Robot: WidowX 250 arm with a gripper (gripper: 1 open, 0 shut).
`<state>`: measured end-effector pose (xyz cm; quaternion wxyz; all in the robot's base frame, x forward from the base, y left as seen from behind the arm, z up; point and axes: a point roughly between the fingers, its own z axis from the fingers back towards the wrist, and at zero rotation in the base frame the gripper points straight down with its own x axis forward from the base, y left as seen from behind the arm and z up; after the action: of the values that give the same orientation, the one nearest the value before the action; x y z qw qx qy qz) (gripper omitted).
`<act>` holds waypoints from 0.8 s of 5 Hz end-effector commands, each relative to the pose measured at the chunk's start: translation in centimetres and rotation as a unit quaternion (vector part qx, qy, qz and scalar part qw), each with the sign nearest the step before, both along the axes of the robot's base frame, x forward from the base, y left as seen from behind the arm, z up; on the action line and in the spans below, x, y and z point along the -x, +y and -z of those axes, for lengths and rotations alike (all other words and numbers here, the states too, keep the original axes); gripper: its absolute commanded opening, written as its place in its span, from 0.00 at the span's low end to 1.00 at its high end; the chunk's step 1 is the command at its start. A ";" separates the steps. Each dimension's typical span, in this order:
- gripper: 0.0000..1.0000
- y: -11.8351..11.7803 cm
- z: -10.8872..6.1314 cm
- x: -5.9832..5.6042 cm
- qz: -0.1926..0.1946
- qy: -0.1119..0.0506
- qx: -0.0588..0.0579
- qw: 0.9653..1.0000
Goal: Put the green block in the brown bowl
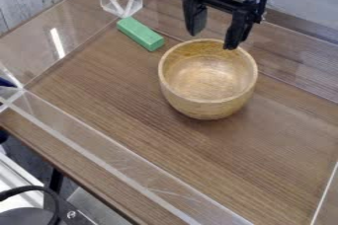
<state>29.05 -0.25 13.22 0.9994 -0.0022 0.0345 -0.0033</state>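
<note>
Tool [216,30] open, vertical, above brown bowl [208,79]

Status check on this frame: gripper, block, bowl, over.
Gripper open, empty, above bowl's far rim. Green block flat on table, left of gripper, untouched. Bowl empty. Nothing between block and bowl.

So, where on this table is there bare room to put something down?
Free: the wide wood patch of the table left of and in front of the brown bowl, up to the clear walls. Crowded: the far strip, where the green block lies beside the bowl and the open gripper hangs above its far rim.
</note>
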 end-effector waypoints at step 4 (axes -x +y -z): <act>1.00 8.9 -0.1 -0.6 -0.163 -0.017 0.004 0.986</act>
<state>28.77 8.26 11.50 0.9859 -0.0166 0.0511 0.1583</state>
